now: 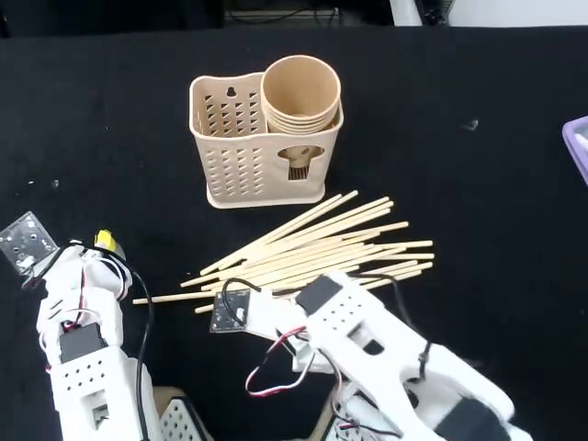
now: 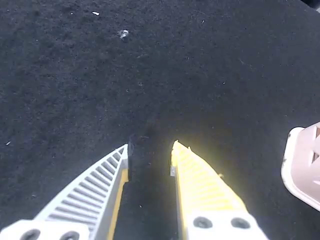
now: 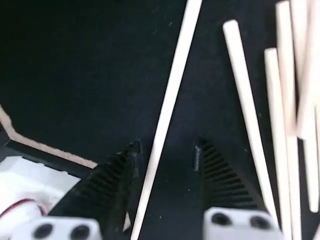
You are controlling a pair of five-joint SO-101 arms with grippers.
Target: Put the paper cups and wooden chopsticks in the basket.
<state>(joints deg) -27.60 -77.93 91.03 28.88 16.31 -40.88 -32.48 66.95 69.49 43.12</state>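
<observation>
Several paper cups (image 1: 300, 92) already sit nested in the right-hand compartment of the basket (image 1: 234, 161), which stands upright toward the far middle of the tabletop (image 1: 478, 230). The wooden chopsticks (image 1: 312, 248) are not yet in. They lie fanned in a loose, overlapping heap just near of the basket.

The right claw (image 3: 167, 150) is released, its jaws spread to either side of a single chopstick (image 3: 170, 100) at the near-left fringe of the heap, with nothing gripped. The left claw (image 2: 150, 150) is also released and hangs over bare tabletop at the near left, with a corner of the basket off to its side.

The main risk, as I judge it, is where the grip lands. The jaws appear to bracket the stick well away from its ends, though once lifted it could still droop, swing or twist out. Neighbouring sticks lie just beside one finger, so a clumsy closing might drag or roll them. A long stick carried crooked could also catch the basket rim or jostle the cups.

Open room lies to the left and far right of the heap. A purple object (image 1: 577, 147) at the right edge is well apart. The basket's left compartment looks the likely place for the sticks.
</observation>
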